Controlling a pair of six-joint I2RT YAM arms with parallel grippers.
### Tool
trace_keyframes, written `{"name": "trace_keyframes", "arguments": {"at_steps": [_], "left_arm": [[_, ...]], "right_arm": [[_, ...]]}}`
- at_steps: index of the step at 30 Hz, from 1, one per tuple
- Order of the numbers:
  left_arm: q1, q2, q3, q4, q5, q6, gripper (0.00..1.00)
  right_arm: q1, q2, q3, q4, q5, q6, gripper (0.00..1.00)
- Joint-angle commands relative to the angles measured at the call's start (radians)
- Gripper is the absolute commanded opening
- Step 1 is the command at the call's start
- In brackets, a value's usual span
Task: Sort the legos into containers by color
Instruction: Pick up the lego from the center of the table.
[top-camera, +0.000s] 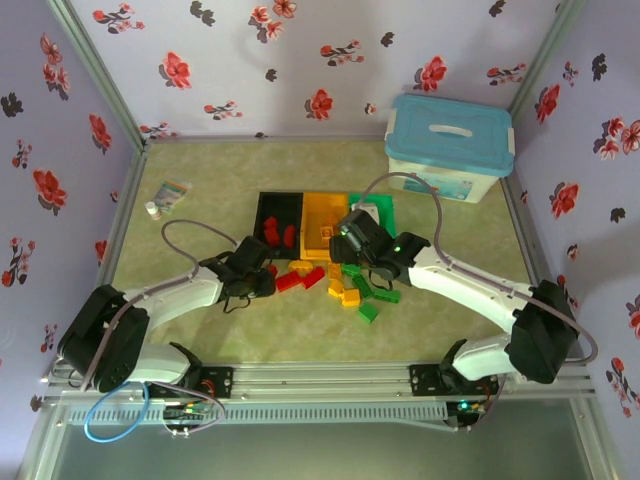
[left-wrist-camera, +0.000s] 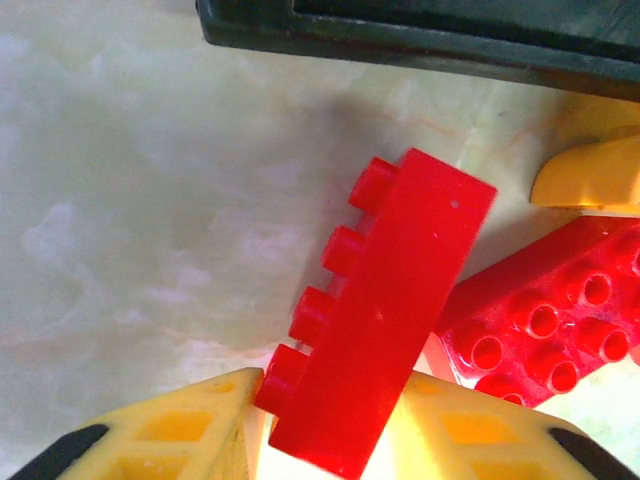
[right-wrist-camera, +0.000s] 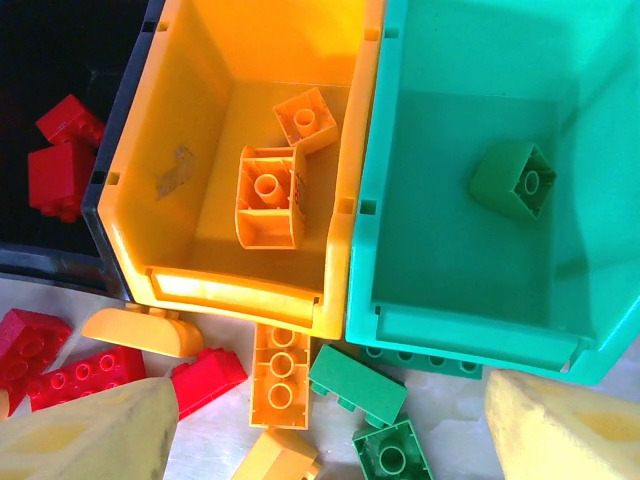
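My left gripper (left-wrist-camera: 330, 435) is closing on a long red lego (left-wrist-camera: 385, 310), which stands tilted between the yellow fingers (left-wrist-camera: 180, 430), just in front of the black bin (left-wrist-camera: 420, 35). In the top view that gripper (top-camera: 266, 272) sits below the black bin (top-camera: 276, 203). My right gripper (right-wrist-camera: 325, 400) is open over loose legos: an orange brick (right-wrist-camera: 279, 375), a green brick (right-wrist-camera: 358, 383) and a red one (right-wrist-camera: 205, 378). The orange bin (right-wrist-camera: 250, 285) holds two orange bricks (right-wrist-camera: 268, 195). One green brick (right-wrist-camera: 515, 180) lies in the green bin (right-wrist-camera: 460, 330). Red bricks (right-wrist-camera: 60, 165) lie in the black bin.
A loose pile of red, orange and green legos (top-camera: 345, 285) lies in front of the three bins. A wide red brick (left-wrist-camera: 545, 320) and a curved orange piece (left-wrist-camera: 590, 175) lie right of the long red lego. The white tub with blue lid (top-camera: 450, 145) stands back right; a small packet (top-camera: 168, 195) lies left.
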Motion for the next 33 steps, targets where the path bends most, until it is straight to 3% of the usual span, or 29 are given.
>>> {"name": "trace_keyframes", "arguments": {"at_steps": [1,15,26,33], "left_arm": [[-0.007,-0.006,-0.001,-0.021,0.004,-0.001,0.33],[-0.02,-0.032,0.044,-0.075,-0.019,0.018,0.18],[-0.022,-0.14,0.103,-0.138,-0.044,0.036,0.17],[-0.019,-0.094,0.176,-0.121,-0.062,0.06,0.17]], "right_arm": [[-0.006,-0.031,-0.02,0.011,0.014,0.02,0.81],[-0.006,-0.045,-0.03,0.011,0.015,0.025,0.8],[-0.007,-0.076,-0.059,0.009,0.065,0.035,0.8],[-0.007,-0.091,-0.066,-0.001,0.068,0.037,0.79]]}}
